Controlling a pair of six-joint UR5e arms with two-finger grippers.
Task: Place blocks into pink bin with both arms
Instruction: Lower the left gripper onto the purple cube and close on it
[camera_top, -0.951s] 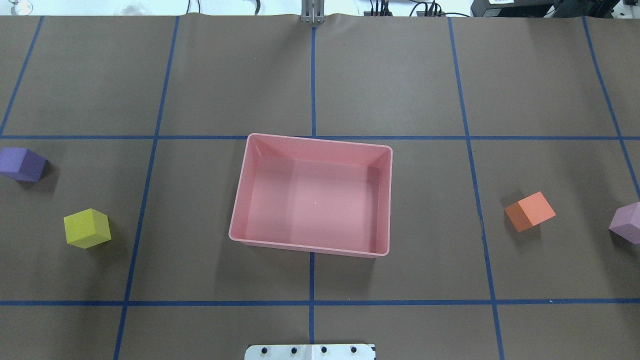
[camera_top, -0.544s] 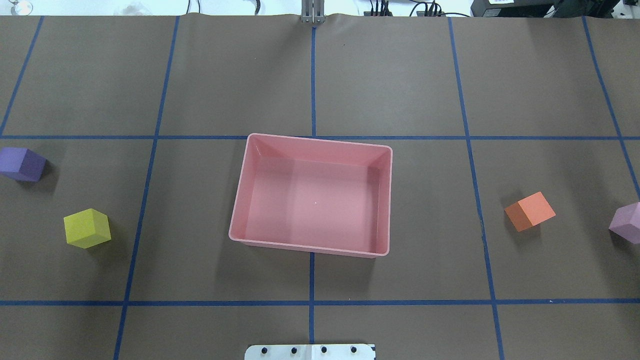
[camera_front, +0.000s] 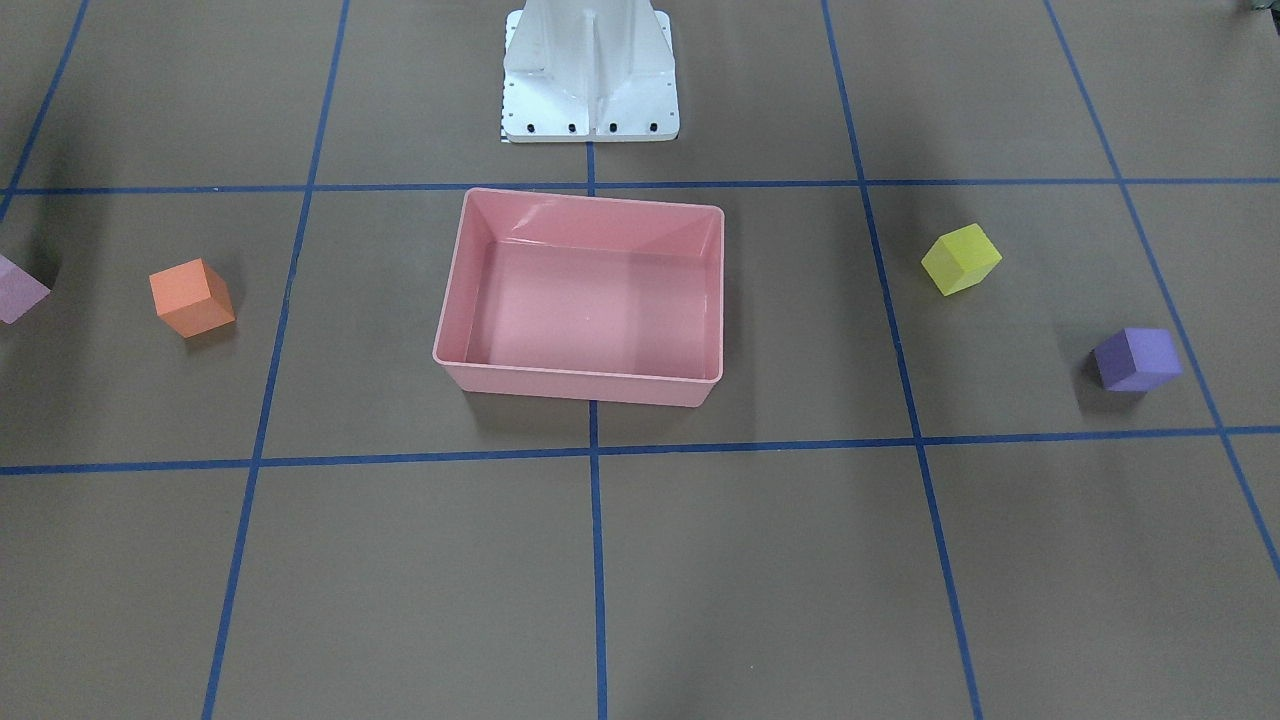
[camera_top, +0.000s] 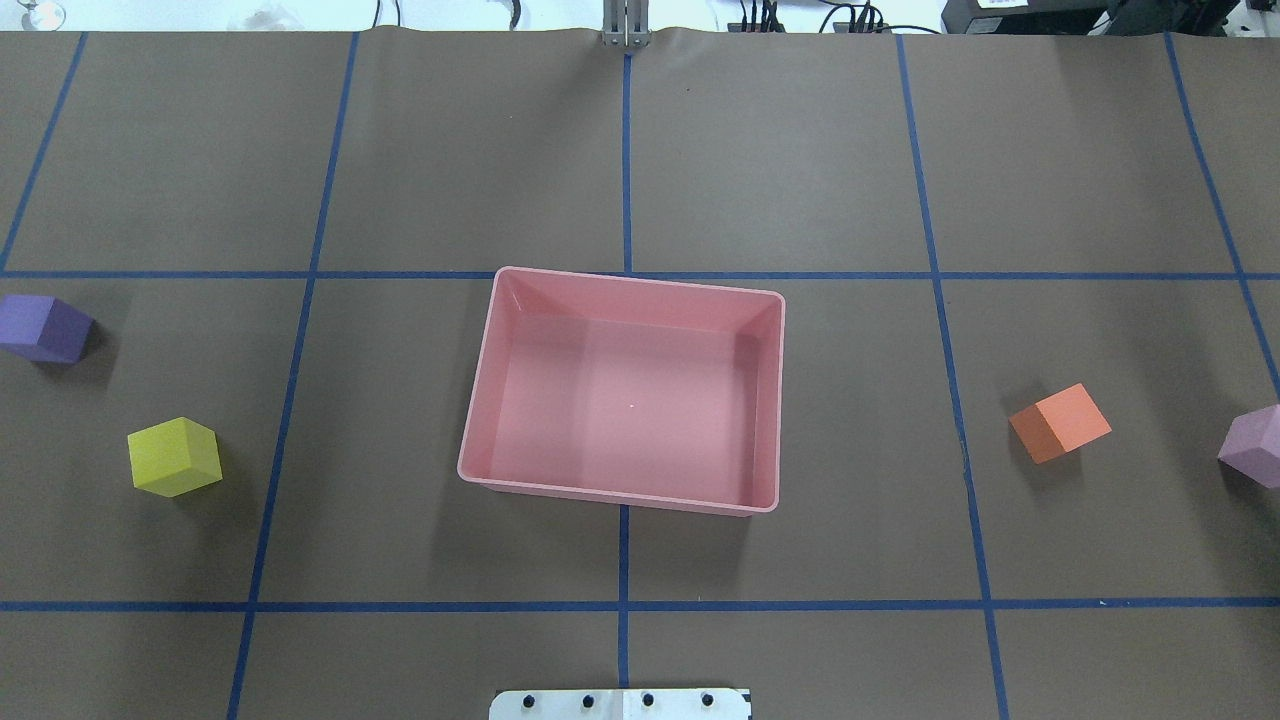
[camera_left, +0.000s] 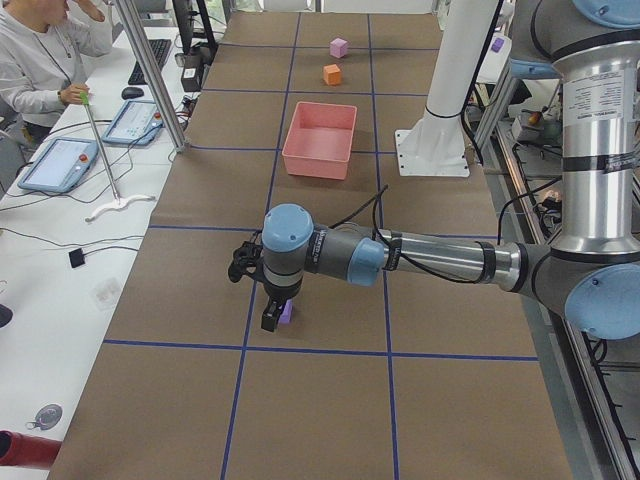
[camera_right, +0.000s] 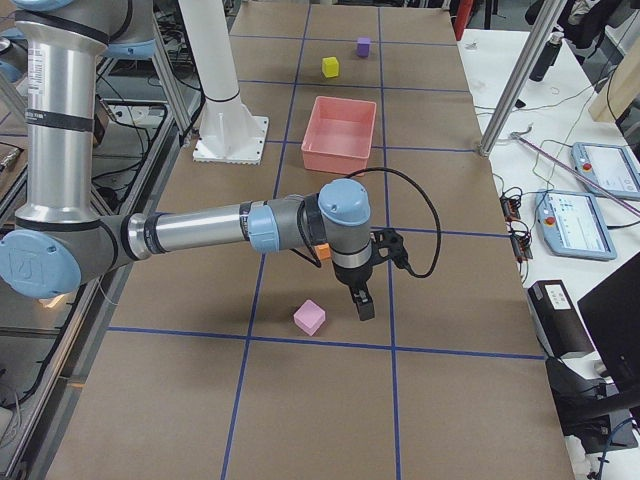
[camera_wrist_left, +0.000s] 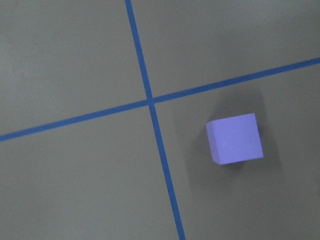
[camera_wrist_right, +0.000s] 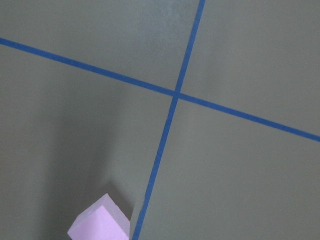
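The shallow, glossy pink bin (camera_top: 640, 300) sits upright. The purple block (camera_top: 45, 328) and yellow-green block (camera_top: 174, 457) lie well left of it, the orange block (camera_top: 1060, 423) and light pink block (camera_top: 1253, 446) well right — all outside it.

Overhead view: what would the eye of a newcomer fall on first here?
The empty pink bin at the centre of the table stands out first. Four small blocks lie apart from it: the purple block and yellow-green block on the view's left, the orange block and light pink block on its right.
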